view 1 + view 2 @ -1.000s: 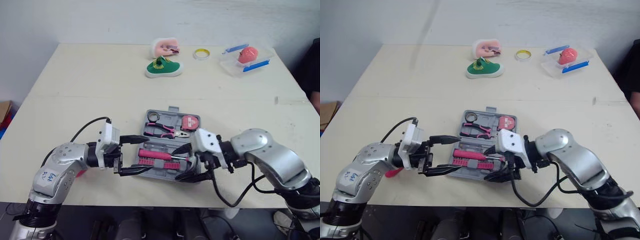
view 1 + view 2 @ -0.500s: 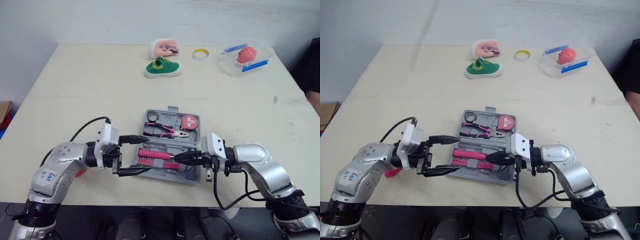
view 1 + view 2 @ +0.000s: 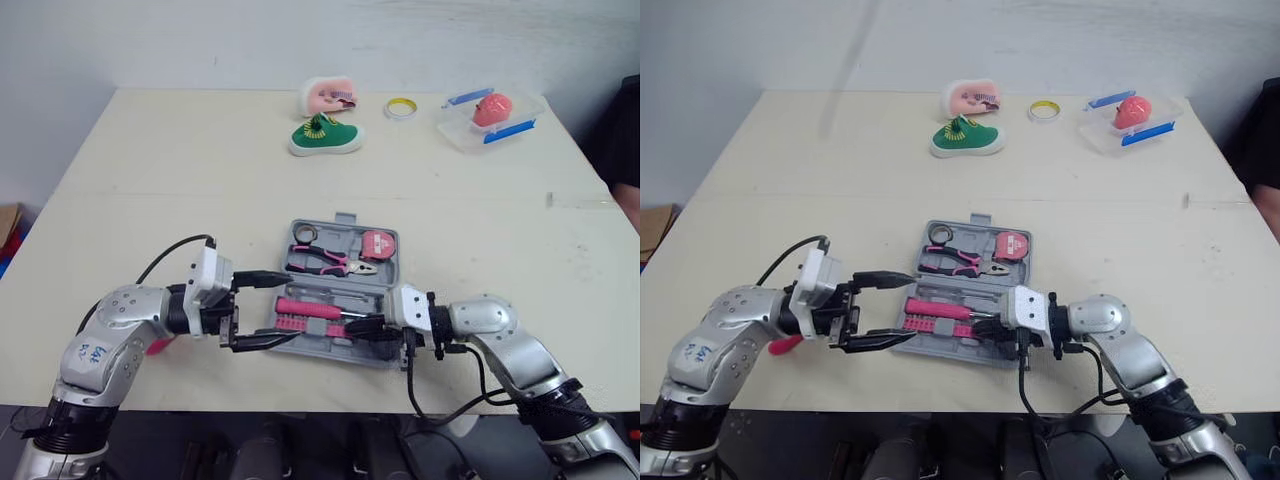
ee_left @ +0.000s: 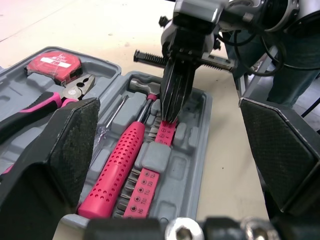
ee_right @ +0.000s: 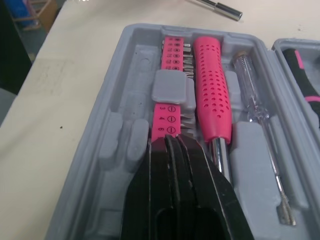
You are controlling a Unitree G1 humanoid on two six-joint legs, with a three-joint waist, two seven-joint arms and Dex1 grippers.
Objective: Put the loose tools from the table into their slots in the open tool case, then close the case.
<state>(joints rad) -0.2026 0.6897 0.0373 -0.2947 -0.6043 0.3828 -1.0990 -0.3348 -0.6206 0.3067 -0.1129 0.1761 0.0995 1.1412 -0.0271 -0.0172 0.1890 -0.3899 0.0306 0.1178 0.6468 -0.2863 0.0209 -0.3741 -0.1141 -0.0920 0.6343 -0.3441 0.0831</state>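
Note:
The open grey tool case (image 3: 345,219) lies near the table's front edge. It holds pink pliers (image 3: 325,262), a tape measure (image 3: 378,245), a pink-handled hammer (image 5: 212,95), a clear screwdriver (image 5: 257,125) and pink bit strips (image 5: 171,117). My right gripper (image 3: 352,326) is shut with nothing between its fingers, its tips low over the bit strip at the near half's right side. My left gripper (image 3: 290,307) stands wide open at the case's left edge, one finger behind and one in front of the near half. A loose pink screwdriver (image 5: 217,7) lies on the table left of the case.
At the far side stand a green shoe (image 3: 327,137), a pink object (image 3: 330,95), a tape roll (image 3: 403,107) and a clear box (image 3: 490,115) holding something red. A pink object (image 3: 160,346) peeks out by my left forearm. A person's dark sleeve (image 3: 628,140) is at the right edge.
My right gripper has gone from open to shut, and its arm has dropped lower, bringing the tips down onto the bit strip. The left gripper has stayed put.

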